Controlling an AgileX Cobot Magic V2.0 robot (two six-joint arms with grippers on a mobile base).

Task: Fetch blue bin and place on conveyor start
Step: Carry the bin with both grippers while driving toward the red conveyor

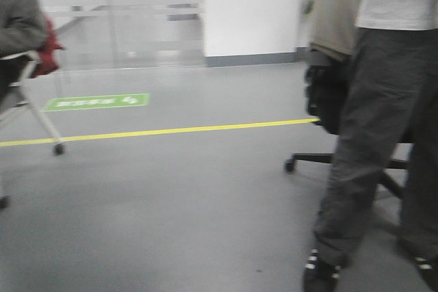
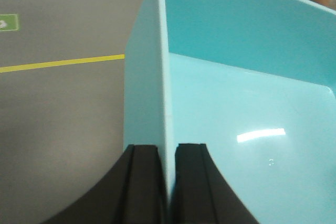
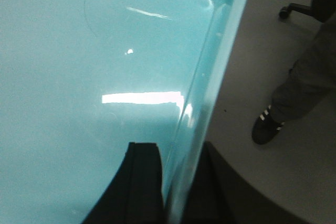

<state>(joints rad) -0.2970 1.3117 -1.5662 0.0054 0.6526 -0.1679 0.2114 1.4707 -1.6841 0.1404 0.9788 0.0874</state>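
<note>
One blue bin in left fingers, right fingers

Front view: a floor line crosses the floor left to right, with a floor sign just behind it at left. A seated person is at far left; a standing person fills the right foreground, an office chair behind him. Wrist views: the left pincer grips the bin's left wall, one finger inside, one outside; the right pincer grips the right wall likewise. A shoe stands on the floor right of the bin.
</note>
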